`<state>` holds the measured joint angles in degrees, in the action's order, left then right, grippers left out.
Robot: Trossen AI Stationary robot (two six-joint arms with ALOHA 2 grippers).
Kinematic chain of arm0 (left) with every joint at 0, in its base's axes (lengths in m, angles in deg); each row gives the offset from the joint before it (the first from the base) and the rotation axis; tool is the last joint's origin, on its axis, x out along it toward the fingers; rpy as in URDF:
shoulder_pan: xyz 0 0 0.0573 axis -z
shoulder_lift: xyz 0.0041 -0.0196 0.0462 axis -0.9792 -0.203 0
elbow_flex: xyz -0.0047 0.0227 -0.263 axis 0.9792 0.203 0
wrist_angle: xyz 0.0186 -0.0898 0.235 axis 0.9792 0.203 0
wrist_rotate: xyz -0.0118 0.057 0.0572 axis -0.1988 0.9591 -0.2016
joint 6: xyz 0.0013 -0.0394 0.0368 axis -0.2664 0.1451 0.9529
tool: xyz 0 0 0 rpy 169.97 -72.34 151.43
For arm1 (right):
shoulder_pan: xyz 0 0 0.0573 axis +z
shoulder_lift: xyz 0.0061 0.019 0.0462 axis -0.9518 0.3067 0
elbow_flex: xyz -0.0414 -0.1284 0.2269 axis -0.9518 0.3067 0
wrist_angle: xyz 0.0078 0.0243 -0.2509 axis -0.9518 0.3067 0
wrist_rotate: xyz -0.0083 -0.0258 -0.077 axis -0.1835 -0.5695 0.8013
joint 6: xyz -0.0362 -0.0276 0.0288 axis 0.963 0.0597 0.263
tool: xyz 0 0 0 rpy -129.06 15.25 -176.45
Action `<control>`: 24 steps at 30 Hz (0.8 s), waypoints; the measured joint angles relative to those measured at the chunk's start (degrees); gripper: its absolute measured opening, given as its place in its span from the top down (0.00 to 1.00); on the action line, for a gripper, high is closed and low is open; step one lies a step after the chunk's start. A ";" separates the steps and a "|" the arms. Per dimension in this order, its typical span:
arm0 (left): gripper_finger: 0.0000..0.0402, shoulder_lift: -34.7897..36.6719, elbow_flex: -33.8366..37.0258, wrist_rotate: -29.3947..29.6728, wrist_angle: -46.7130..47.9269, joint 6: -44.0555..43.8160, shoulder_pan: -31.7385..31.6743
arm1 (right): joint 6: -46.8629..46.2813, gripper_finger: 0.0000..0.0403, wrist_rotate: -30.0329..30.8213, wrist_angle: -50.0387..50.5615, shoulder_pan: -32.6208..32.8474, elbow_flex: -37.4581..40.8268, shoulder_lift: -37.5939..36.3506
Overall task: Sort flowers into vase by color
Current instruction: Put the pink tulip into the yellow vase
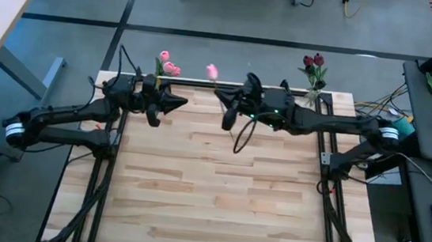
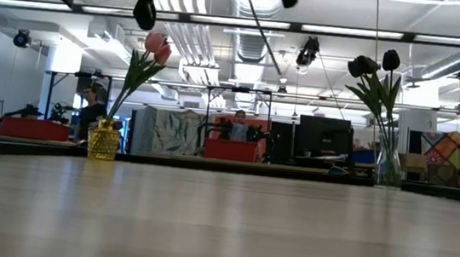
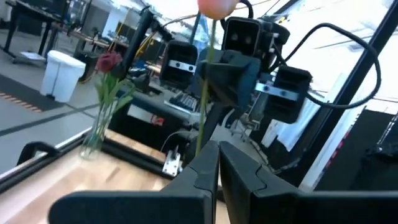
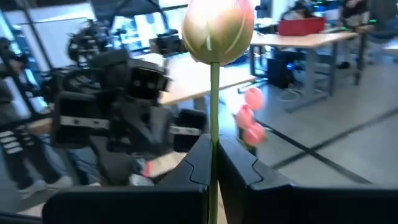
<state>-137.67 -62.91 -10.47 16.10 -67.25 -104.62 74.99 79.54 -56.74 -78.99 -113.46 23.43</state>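
Observation:
My right gripper (image 1: 220, 98) hovers over the far middle of the table, shut on a pink tulip (image 4: 217, 28) whose head (image 1: 212, 71) stands above it. Facing it from the left, my left gripper (image 1: 183, 102) is shut with nothing in it. In the left wrist view its fingertips (image 3: 217, 155) are just short of the tulip's stem (image 3: 204, 99). A yellow glass vase (image 2: 103, 139) with pink tulips (image 2: 157, 46) stands at the far left edge. At the far right edge is a clear vase (image 2: 389, 167) with dark red tulips (image 2: 373, 67). My right gripper pinches the pink tulip's thin green stem (image 4: 214, 124) between its two fingers, a short way below the head. The fingers are level and point toward the table's left, lying across the stem. The tulip stands about upright, head up, lifted clear of the table.
The wooden table top (image 1: 217, 193) lies bare in front of both arms. Black frame rails (image 1: 108, 166) run along its left and right sides. Beyond the far edge is the workshop, with desks and seated people (image 2: 239, 125).

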 joint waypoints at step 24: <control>0.78 -11.89 -14.24 -4.84 0.12 1.42 0.82 | 0.43 0.98 -4.67 -1.76 -0.02 -12.28 8.59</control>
<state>-149.56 -77.15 -15.31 16.22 -65.83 -103.80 75.43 74.87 -58.50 -79.01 -125.74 32.02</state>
